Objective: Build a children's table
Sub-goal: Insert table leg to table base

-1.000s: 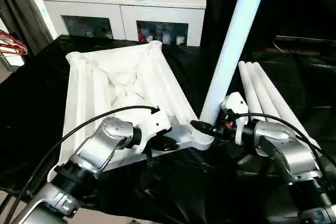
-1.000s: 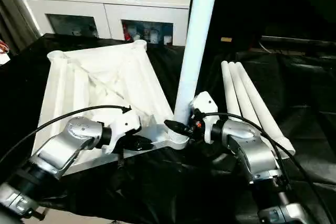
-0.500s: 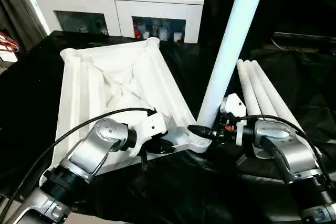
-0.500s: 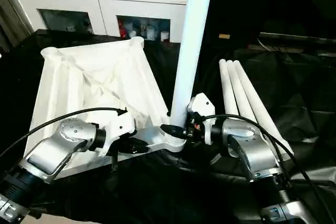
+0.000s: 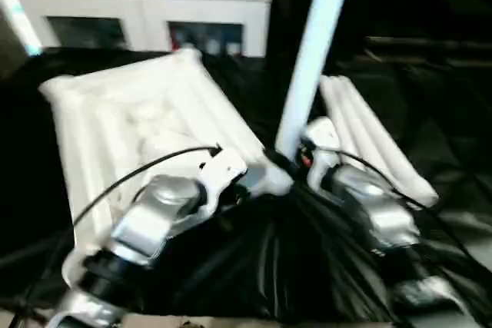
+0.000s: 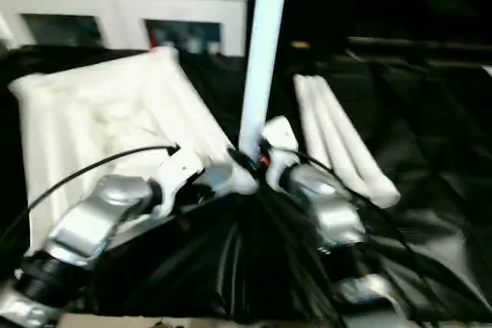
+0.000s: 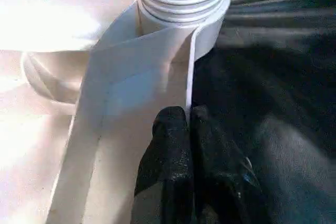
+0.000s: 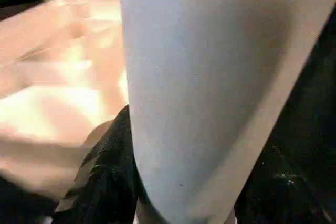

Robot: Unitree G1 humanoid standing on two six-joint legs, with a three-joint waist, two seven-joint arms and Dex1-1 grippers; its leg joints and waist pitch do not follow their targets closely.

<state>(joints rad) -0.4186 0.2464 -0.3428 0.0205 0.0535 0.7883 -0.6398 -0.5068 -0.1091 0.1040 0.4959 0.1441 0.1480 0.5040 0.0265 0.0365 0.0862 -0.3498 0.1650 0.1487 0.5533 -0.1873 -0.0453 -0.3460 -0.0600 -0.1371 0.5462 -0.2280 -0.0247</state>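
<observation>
Tabletop (image 5: 131, 113): inverted on desk, left gripper (image 7: 188, 129) jaws clenched on rim. Leg (image 5: 307, 59): upright in near corner socket, right gripper (image 8: 181, 203) grasping it. Risk: leg tilting, threads jamming.

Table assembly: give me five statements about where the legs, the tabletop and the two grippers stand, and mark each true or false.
1. One leg stands upright at the tabletop's near corner socket. True.
2. Three spare legs lie side by side on the black cloth to the right of the tabletop. True.
3. The tabletop lies with its smooth side up. False: its ribbed underside faces up.
4. The left gripper holds a spare leg. False: it is shut on the tabletop's thin rim beside the corner socket.
5. The right gripper is far from any leg. False: the upright leg sits between its fingers.
</observation>
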